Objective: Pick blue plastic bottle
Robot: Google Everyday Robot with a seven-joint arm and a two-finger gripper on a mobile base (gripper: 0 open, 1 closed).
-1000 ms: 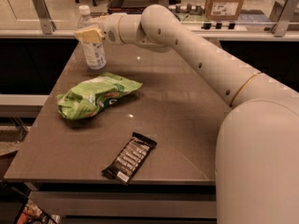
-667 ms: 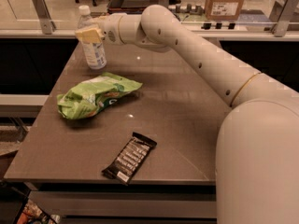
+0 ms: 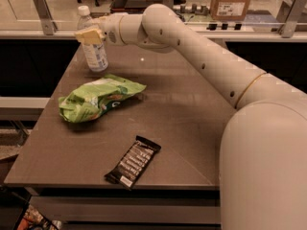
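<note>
Brown bench [image 3: 192,128] | blue plastic bottle [image 3: 97,56]: probably light, thin-walled, slick, crushable; best held mid-body | my tool [image 3: 90,34] at its shoulder, open or closed I cannot tell.

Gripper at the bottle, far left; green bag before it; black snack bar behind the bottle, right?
No: camera view shows the black snack bar at the near edge of the table, in front of the green bag. The gripper at the bottle, far left: correct.

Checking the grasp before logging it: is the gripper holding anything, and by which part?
Cannot be told. The gripper sits at the shoulder of the blue plastic bottle, just below its cap; it stands on the table.
</note>
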